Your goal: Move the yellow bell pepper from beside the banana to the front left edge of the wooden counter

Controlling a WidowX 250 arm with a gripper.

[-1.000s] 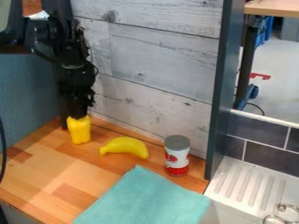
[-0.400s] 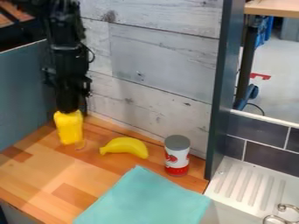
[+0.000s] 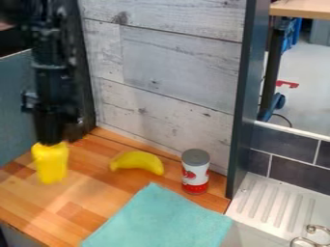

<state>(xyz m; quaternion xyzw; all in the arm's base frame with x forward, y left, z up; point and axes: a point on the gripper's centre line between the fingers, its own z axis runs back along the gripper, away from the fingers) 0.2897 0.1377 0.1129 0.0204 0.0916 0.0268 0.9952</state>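
Table (image 3: 109, 193): brightly lit, pale sheen at left
Wall (image 3: 180, 62): evenly bright
Arm (image 3: 55, 72): dark, blurred
Yellow object (image 3: 51, 166): bright, soft-edged

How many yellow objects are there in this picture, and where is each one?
2. A blocky yellow object is in the gripper at the left; the banana lies on the wooden counter, between that object and the can.

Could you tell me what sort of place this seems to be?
Probably a mock kitchen in a workshop or lab: a wooden counter, a ridged white drainboard beside dark tiles, and a robot gripper.
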